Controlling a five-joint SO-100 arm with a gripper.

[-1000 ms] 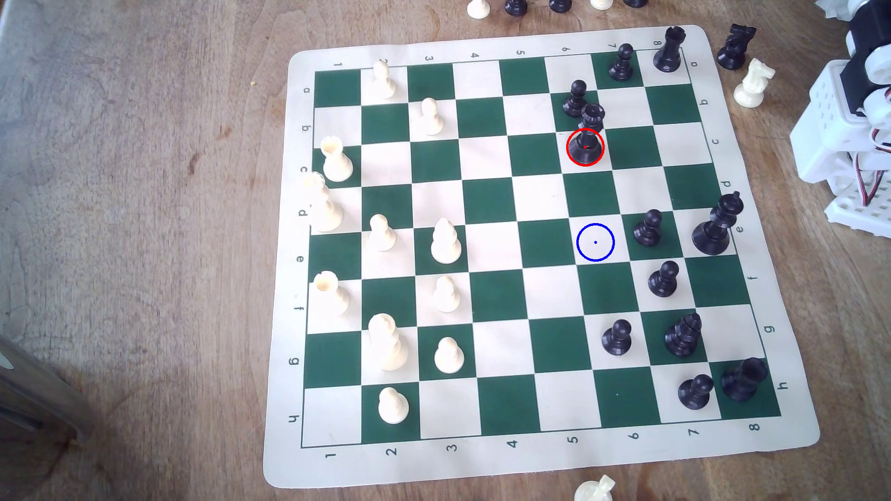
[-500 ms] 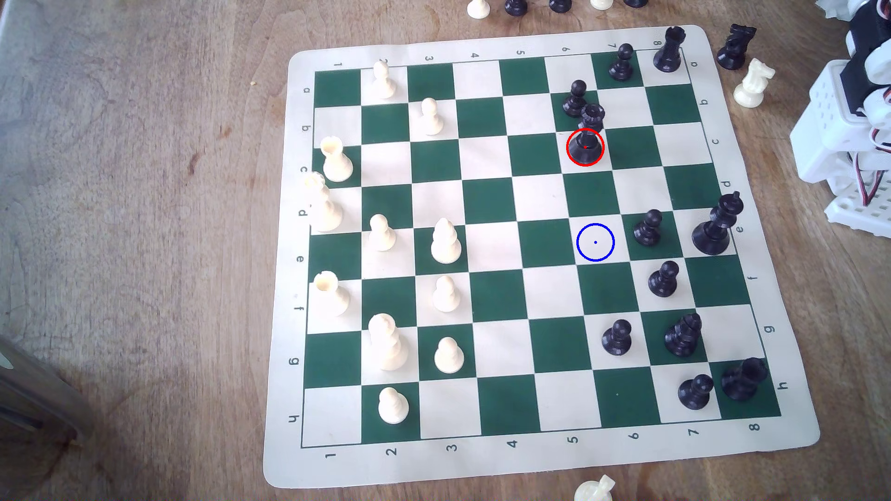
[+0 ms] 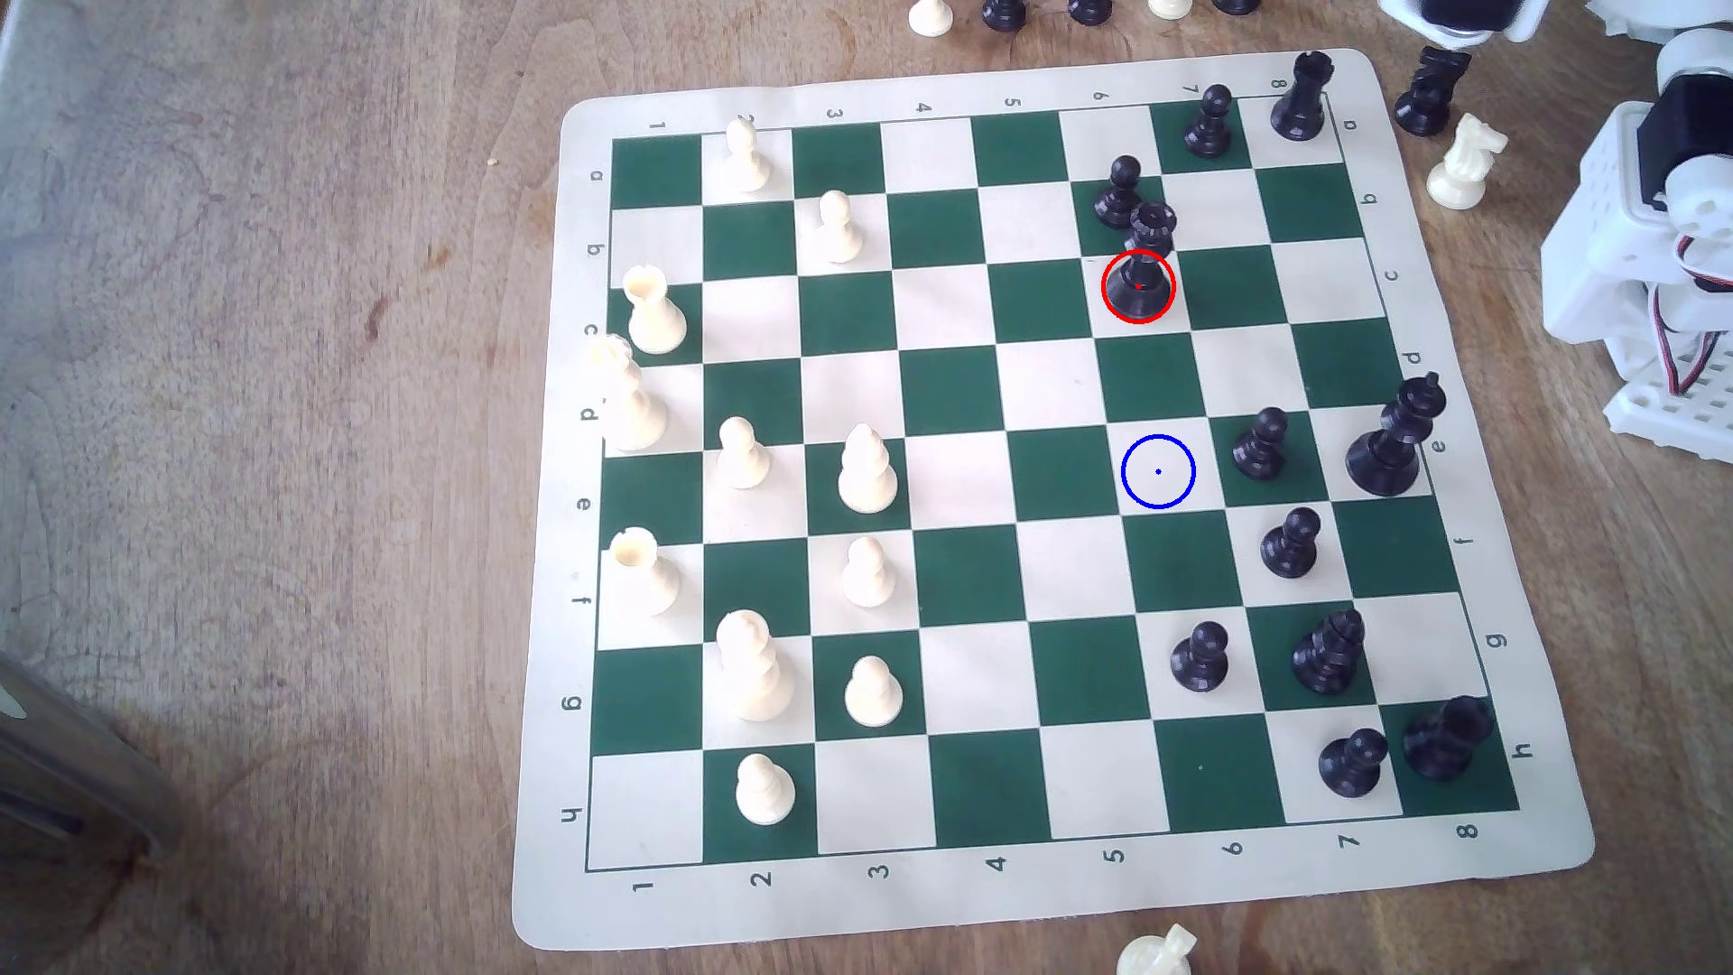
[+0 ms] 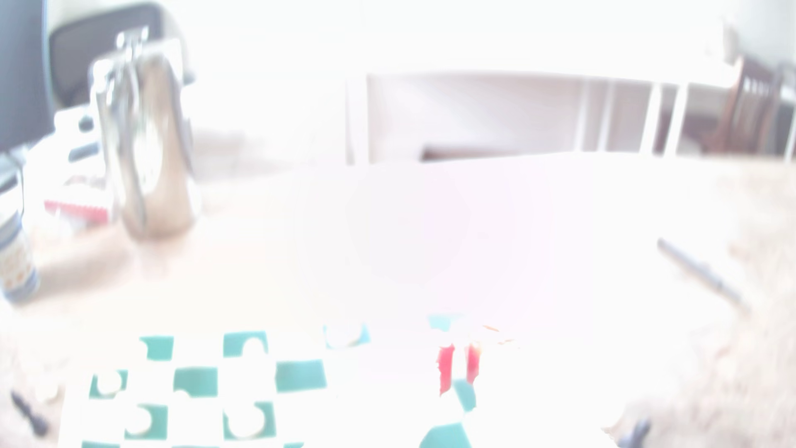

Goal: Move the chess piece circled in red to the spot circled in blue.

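Note:
The chess piece circled in red (image 3: 1142,267) is a tall black piece with a notched crown. It stands upright on a cream square at the far right part of the green-and-cream board (image 3: 947,487) in the exterior view. The spot circled in blue (image 3: 1158,472) is a bare cream square two rows nearer the camera. A white-and-black part of my arm (image 3: 1463,17) pokes in over the top edge, beyond the board's far right corner and well away from the piece. Glare washes out the wrist view, so I cannot make out the gripper's fingers.
A black pawn (image 3: 1121,192) stands close behind the red-circled piece. More black pawns (image 3: 1261,445) and a black king (image 3: 1397,441) stand right of the blue spot. White pieces fill the board's left half. The arm's white base (image 3: 1660,281) sits off the right edge.
A white-and-black arm part has come into the exterior view at the top right, and the arm by the base has shifted. No chess piece has moved.

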